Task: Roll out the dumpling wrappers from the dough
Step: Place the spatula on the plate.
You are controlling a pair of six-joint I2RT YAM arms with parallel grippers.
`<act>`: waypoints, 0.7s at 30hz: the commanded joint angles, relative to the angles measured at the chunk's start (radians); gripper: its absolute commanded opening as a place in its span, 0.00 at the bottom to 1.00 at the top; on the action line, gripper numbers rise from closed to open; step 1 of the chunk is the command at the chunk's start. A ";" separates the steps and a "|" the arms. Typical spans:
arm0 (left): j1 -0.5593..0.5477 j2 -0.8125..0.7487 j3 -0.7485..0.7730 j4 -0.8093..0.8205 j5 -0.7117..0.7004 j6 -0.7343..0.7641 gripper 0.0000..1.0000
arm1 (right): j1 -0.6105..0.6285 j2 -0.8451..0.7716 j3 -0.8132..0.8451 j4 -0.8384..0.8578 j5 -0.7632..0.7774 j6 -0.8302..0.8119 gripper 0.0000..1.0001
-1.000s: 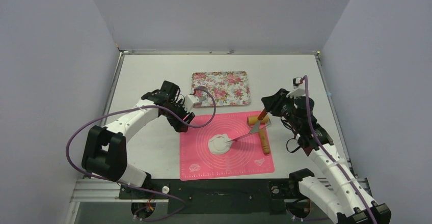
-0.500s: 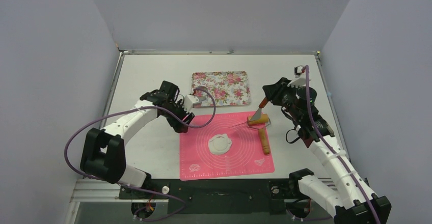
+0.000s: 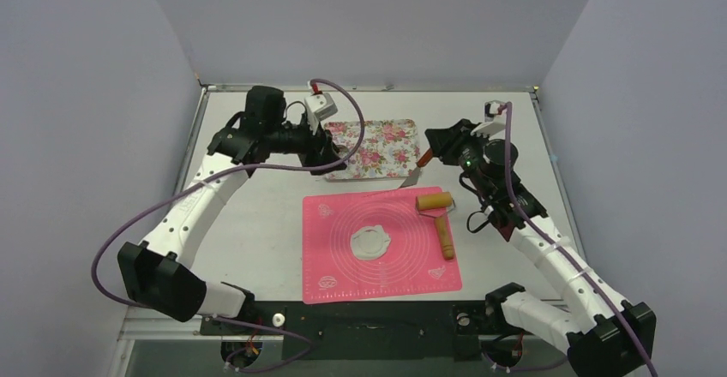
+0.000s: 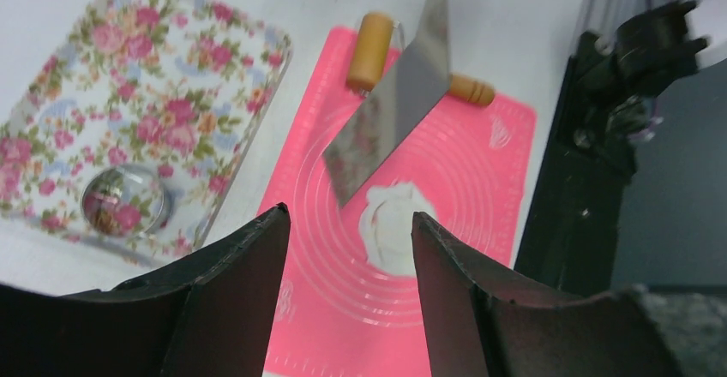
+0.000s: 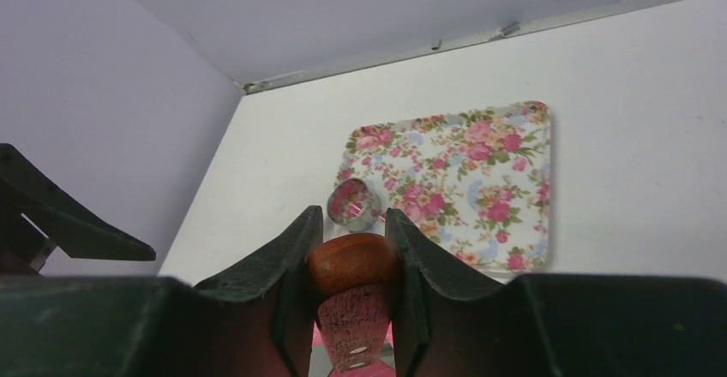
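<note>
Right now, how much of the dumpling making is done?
The dough lies flat on the pink mat with a round wrapper seemingly pressed out in it. The ring cutter sits on the flowery tray. The right jaws hold a spatula, blade bare. To do: lifting the wrapper out; none is on the tray yet.

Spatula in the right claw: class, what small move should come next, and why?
Probably bring the spatula over toward the left claw, above the flowery tray, to hand it over. The right claw grips the handle with the blade in the air and looking bare, while the dough, a round outline pressed in it, lies on the mat.
</note>
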 commanded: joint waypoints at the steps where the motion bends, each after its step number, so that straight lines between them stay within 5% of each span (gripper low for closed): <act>1: -0.034 -0.034 0.085 0.247 0.123 -0.311 0.52 | 0.093 0.021 0.072 0.187 0.115 0.089 0.00; 9: -0.247 0.016 0.176 0.184 -0.099 -0.209 0.52 | 0.215 0.126 0.054 0.394 0.148 0.260 0.00; 21: -0.281 0.068 0.092 0.246 -0.126 -0.103 0.52 | 0.289 0.159 0.032 0.505 0.157 0.303 0.00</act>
